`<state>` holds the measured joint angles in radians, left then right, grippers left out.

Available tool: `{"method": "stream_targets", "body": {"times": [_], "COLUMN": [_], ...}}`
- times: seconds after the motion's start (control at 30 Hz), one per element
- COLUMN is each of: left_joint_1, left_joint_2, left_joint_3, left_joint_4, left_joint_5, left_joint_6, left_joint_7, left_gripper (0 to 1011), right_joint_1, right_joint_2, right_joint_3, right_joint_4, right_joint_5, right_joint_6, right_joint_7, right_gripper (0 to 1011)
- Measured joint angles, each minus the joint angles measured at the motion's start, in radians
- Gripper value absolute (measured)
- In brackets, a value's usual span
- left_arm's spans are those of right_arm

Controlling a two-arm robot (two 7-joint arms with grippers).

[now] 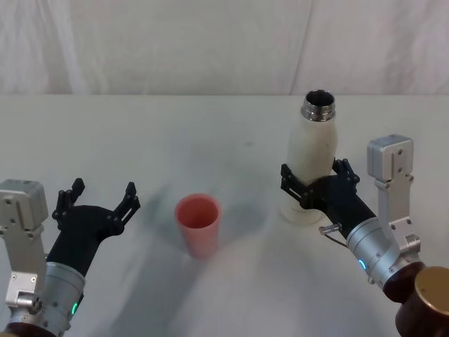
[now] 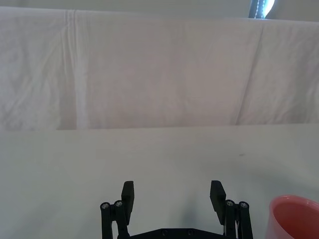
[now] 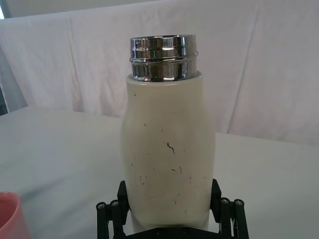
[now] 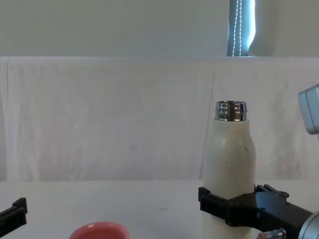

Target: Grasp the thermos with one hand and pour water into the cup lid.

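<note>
Head view, right hand [image 1: 317, 181] clasping upright thermos [image 1: 313, 151], cup lid [image 1: 198, 223] well apart leftward

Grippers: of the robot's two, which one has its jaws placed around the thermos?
The right gripper: its black jaws sit on either side of the upright thermos. The left gripper is open over bare table, left of the cup lid.

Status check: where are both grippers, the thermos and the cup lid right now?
Right gripper closed around the thermos low on its body, bottle upright on the table. Left gripper open, idle beside the cup lid. Nothing between bottle and cup.
</note>
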<state>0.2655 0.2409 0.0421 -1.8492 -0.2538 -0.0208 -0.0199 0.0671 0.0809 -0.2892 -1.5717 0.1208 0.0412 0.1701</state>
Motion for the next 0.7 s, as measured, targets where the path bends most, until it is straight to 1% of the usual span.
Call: {"method": "stream_targets", "body": {"times": [0.7], "left_joint_1": [0.0], "left_joint_2": [0.0], "left_joint_3": [0.0], "left_joint_4": [0.0], "left_joint_5": [0.0], "left_joint_6": [0.0], "left_joint_7": [0.0], "left_gripper": [1001], "right_joint_1": [0.005], "right_joint_2": [-0.001], "right_joint_3": [-0.004], "right_joint_4": [0.011], "right_joint_5": [0.003], "right_joint_6": [0.006], "right_joint_7": [0.001], "right_gripper": [960]}}
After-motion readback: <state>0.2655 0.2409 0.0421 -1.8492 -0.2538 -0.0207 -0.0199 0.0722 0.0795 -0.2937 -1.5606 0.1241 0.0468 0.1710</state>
